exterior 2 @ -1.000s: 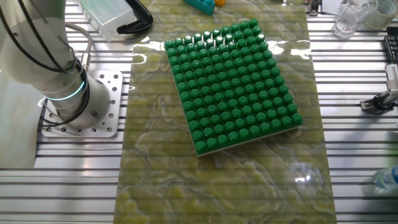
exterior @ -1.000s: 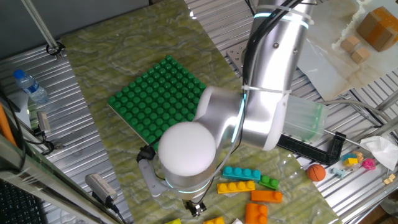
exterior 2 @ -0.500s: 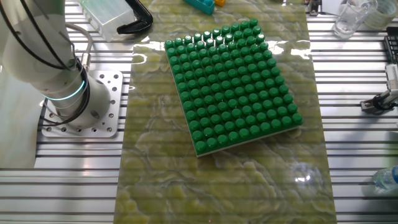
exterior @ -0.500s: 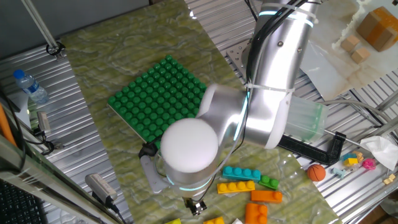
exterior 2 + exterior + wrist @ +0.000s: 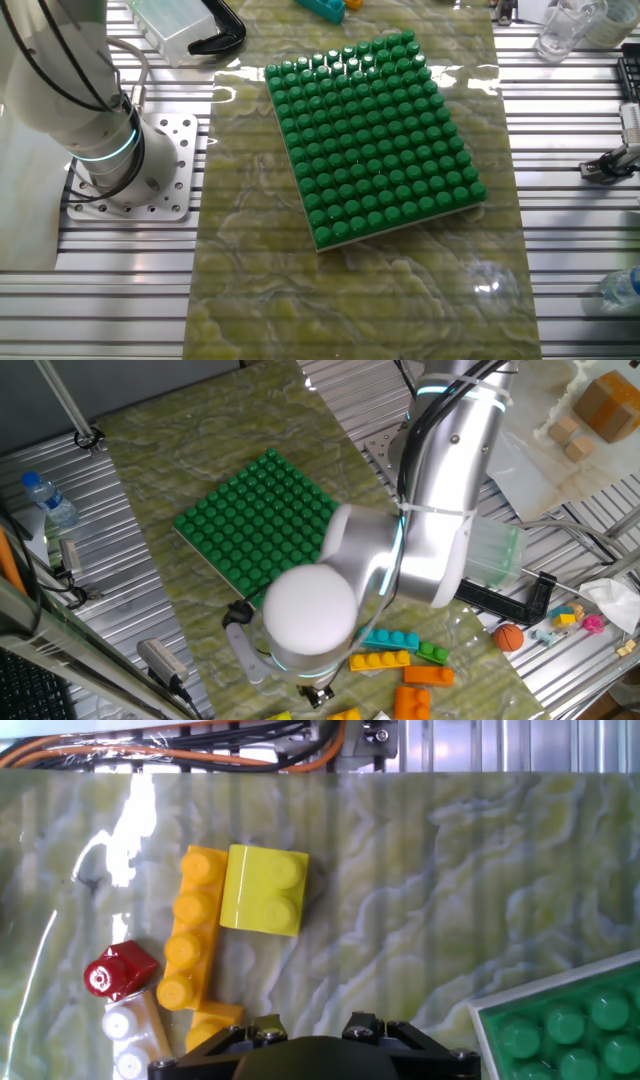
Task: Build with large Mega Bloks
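Note:
The hand view looks down on a yellow two-stud Mega Blok [image 5: 262, 888] lying against a longer orange-yellow brick [image 5: 190, 940] on the marbled mat. The gripper's two black fingers show at the bottom edge, spread apart. In one fixed view the gripper [image 5: 317, 696] is almost hidden under the arm's white elbow. Beside it lie a cyan brick [image 5: 388, 638], a yellow brick [image 5: 378, 660], a green brick [image 5: 433, 653] and an orange brick [image 5: 428, 676]. The green baseplate [image 5: 258, 520] [image 5: 375, 140] carries no bricks.
A small red piece [image 5: 120, 970] and a white piece [image 5: 130, 1035] lie left of the orange-yellow brick. An orange ball [image 5: 509, 637], a clear plastic box [image 5: 490, 555] and a black clamp [image 5: 510, 600] sit on the right. A water bottle [image 5: 48, 498] stands at the left.
The arm's white elbow has shifted slightly right and down toward the loose bricks. The baseplate and the bricks have not moved.

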Controlling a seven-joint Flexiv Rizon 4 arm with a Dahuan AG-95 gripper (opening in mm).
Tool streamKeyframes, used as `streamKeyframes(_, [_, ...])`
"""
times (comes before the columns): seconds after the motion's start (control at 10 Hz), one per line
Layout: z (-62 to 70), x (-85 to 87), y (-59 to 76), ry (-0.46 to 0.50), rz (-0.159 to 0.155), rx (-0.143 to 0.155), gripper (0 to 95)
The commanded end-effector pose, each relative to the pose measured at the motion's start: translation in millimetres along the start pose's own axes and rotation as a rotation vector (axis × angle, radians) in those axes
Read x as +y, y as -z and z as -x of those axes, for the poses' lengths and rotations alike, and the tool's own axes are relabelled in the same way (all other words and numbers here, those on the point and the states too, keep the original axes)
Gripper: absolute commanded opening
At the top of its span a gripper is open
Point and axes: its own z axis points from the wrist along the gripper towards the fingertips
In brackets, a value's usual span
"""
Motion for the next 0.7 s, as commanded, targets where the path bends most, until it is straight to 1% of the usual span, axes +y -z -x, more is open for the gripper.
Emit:
streamKeyframes(0.1, [2.6,6.6,-2.1,0.001,0.026,0.004,57.0])
streamKeyframes(0.2, [1.8,26.8,-9.5,-0.027,0.022,0.002,57.0])
streamKeyframes(0.3, [0.5,36.9,-12.8,-0.042,0.024,0.002,57.0])
streamKeyframes(0.4, [-1.8,53.8,-17.6,-0.067,0.026,0.002,57.0])
streamKeyframes(0.6, [-6.8,70.0,-24.9,-0.097,0.029,0.009,57.0])
streamKeyframes(0.7, [-9.6,72.4,-26.4,-0.106,0.025,0.015,57.0])
